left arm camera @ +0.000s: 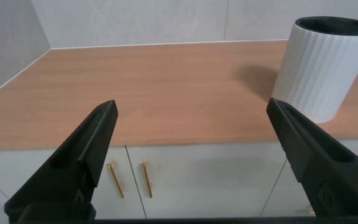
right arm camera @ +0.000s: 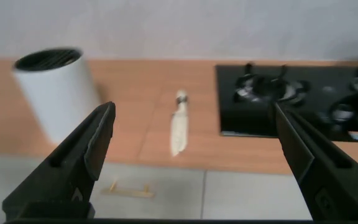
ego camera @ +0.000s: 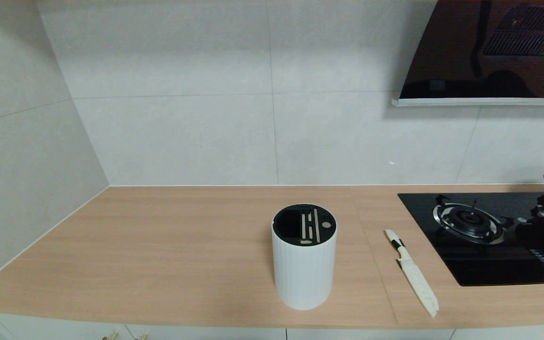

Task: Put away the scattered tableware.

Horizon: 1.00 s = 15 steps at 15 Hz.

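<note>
Knife (ego camera: 411, 271) lies on my counter (ego camera: 158, 245) right of the slotted holder (ego camera: 304, 257), long axis running away from me; my right gripper (right arm camera: 192, 109), jaws spread, looks nearer; left gripper (left arm camera: 191, 106) likewise spread.

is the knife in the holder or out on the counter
Out. The knife lies flat on the counter, between the white holder and the stove; the holder's slots look empty.
</note>
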Tool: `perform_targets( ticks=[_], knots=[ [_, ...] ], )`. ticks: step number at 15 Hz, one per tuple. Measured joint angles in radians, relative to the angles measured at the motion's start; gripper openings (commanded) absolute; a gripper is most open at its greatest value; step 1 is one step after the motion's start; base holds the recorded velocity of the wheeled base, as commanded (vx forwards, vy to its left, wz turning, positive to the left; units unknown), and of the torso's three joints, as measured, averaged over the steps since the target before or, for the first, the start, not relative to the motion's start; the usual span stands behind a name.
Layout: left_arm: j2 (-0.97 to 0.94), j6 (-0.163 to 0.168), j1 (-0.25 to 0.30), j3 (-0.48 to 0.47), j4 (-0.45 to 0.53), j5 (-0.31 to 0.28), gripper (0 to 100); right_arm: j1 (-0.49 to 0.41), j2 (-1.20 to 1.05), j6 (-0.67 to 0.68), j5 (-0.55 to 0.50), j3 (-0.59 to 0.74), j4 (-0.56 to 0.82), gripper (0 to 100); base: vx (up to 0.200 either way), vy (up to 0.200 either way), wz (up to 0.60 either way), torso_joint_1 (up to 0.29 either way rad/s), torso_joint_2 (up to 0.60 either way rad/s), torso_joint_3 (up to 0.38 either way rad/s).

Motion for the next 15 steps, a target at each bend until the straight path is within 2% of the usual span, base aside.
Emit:
perform_targets(
  ticks=[7,10,15],
  knots=[
    [0.0,0.0,0.0,0.0,0.0,0.0,100,0.07,0.706,-0.003,0.06,-0.292,-0.042,100,0.0,0.0,0.0,0.0,0.0,0.0],
    [0.0,0.0,0.0,0.0,0.0,0.0,100,0.101,0.994,-0.001,0.031,-0.369,-0.17,100,0.0,0.0,0.0,0.0,0.0,0.0],
    [0.0,0.0,0.0,0.0,0.0,0.0,100,0.166,1.438,0.001,-0.056,-0.409,-0.469,100,0.0,0.0,0.0,0.0,0.0,0.0]
  ],
)
